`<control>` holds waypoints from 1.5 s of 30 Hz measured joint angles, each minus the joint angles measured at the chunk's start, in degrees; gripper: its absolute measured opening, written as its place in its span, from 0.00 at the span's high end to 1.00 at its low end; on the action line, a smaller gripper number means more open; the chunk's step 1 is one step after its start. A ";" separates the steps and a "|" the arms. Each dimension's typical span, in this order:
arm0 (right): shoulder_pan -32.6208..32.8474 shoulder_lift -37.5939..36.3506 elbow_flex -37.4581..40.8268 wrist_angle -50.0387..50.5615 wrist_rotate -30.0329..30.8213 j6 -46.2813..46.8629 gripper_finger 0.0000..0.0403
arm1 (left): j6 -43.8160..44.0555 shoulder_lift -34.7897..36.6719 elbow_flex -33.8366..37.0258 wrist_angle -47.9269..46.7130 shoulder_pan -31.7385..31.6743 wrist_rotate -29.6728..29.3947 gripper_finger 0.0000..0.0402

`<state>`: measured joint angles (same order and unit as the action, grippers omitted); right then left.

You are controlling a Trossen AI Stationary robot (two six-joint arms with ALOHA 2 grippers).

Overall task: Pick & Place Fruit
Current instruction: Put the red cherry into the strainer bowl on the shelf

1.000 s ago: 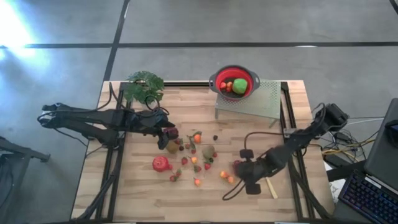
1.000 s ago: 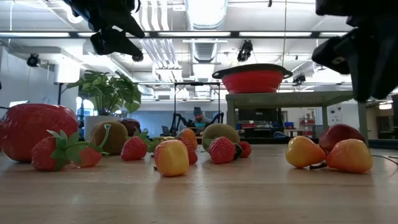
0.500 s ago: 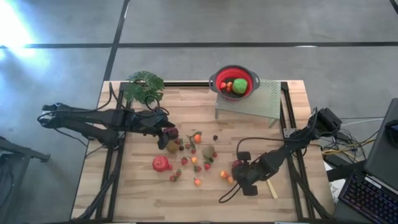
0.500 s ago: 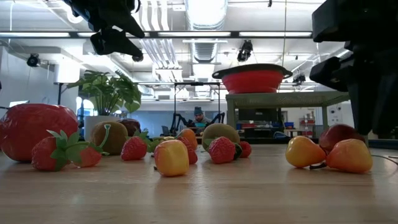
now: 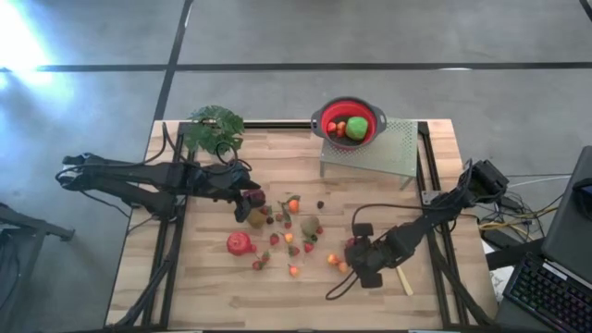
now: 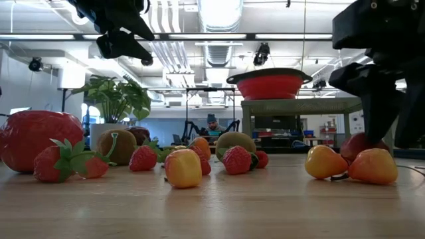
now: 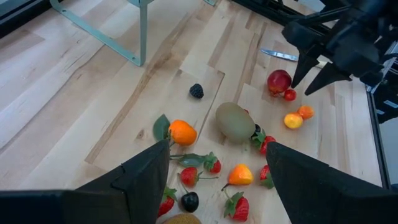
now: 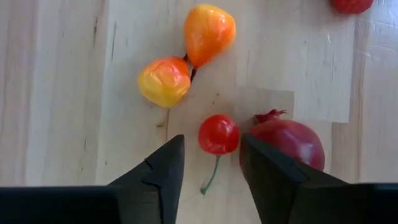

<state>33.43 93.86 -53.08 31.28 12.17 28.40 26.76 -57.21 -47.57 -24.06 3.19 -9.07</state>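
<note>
Several small toy fruits lie scattered mid-table. In the right wrist view a red cherry [image 8: 218, 134] rests on the wood beside a dark red round fruit [image 8: 287, 142], with two orange-yellow fruits [image 8: 163, 81] just beyond. My right gripper [image 8: 211, 149] hangs open low over them, pointing steeply down, its fingers on either side of the cherry's stem; in the high view my right gripper [image 5: 355, 252] is near the table's right front. My left gripper [image 5: 253, 198] hovers open, high above the left cluster of fruit [image 7: 236, 121].
A red bowl [image 5: 320, 118] holding a green fruit stands on a grey perforated stand [image 5: 388, 150] at the far right. A potted plant [image 5: 215, 126] is at the far left. A pale-handled knife [image 5: 404, 280] lies near my right gripper. A big red fruit [image 5: 240, 243] sits front left.
My right gripper has sunk toward the table over the dark red fruit and the cherry, shifting slightly toward the table's left. The fruits have stayed where they were.
</note>
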 joint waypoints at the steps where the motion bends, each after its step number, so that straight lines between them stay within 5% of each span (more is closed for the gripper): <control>1: -0.20 0.00 0.00 -0.07 0.04 0.00 0.61 | 0.00 0.00 0.00 -0.02 -0.01 0.01 0.32; 12: -1.88 0.07 0.32 -0.35 0.45 0.11 0.57 | 0.00 0.00 0.00 0.00 0.01 0.01 0.32; 45: -1.83 0.02 5.88 -10.16 -0.88 0.77 0.73 | 0.00 0.00 0.00 -0.01 0.01 0.00 0.32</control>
<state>31.59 93.89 -47.20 21.12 11.29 29.18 26.76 -57.21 -47.57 -24.06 3.20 -9.07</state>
